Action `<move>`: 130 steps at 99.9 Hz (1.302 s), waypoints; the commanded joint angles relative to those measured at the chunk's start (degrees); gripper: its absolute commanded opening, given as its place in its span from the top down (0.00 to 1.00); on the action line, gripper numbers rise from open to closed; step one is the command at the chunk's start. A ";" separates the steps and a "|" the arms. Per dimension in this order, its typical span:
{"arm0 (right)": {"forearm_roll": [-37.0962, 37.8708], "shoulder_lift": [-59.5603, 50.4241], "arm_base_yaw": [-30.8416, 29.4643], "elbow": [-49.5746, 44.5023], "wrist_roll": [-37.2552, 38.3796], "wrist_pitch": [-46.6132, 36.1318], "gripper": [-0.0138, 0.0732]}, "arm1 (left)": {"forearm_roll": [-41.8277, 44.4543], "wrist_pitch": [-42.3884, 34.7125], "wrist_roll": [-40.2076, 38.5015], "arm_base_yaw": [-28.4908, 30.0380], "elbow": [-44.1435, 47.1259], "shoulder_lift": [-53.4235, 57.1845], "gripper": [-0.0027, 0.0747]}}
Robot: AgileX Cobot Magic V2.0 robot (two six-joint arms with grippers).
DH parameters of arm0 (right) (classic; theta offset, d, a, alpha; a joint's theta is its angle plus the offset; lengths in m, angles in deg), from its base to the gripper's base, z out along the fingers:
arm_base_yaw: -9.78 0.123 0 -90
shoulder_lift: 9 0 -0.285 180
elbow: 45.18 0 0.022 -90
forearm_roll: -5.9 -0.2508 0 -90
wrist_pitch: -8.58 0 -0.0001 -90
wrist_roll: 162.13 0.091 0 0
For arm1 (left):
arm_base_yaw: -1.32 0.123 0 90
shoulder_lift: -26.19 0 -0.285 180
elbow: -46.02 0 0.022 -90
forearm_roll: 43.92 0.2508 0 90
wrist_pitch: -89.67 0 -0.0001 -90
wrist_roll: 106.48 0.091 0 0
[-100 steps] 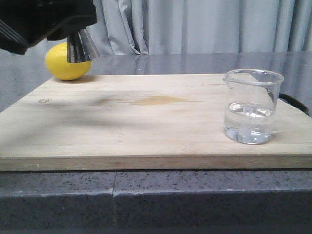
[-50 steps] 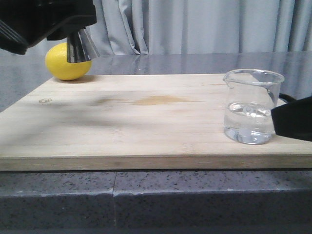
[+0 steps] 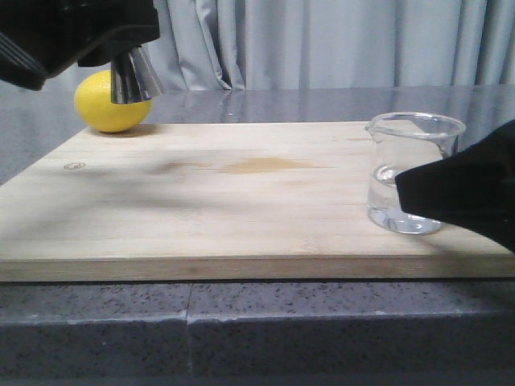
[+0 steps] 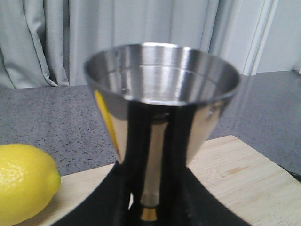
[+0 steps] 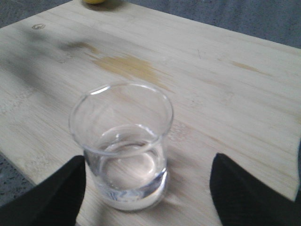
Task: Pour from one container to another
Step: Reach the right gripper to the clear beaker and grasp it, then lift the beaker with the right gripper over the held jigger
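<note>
- 1 lemon (image 3: 110, 102) at far-left corner of the bamboo cutting board (image 3: 241, 201), on the board, at its edge; sits right behind the jigger in front view.
- 1 steel jigger (image 4: 161, 113), held up in the air over board's far-left corner by left gripper (image 4: 150, 188); black fingers (image 4: 181, 141) clamped round its narrow waist w/ gold band, cup upright, mouth up.
- 1 clear glass beaker (image 5: 123, 146) standing on board's right side near front edge, some clear liquid in bottom, pouring lip toward the left in front view.
- Right gripper (image 5: 146, 186) spread wide, holding nothing; one finger each side of beaker, one finger just beside the glass, other well apart. Its black body hides beaker's lower right part in front view.
- Board: pale wood, faint brown stain (image 3: 261, 166) mid-board, small round mark (image 3: 74, 166) at left.
- Under it a dark speckled stone counter (image 3: 241, 322); grey curtain (image 3: 322, 40) behind.
</note>
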 commanded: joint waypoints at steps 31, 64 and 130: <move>1.25 6.95 2.87 1.31 -0.26 -14.79 0.27 | 0.53 -5.19 -0.40 -0.33 -1.49 1.88 0.99; 1.25 12.25 2.87 1.31 -0.26 -21.97 0.31 | 0.53 -5.19 -0.40 -0.33 -1.49 1.88 0.99; 1.25 12.32 2.87 2.56 -0.15 -23.63 0.65 | 0.65 -4.22 -0.40 -0.33 -1.49 1.88 0.99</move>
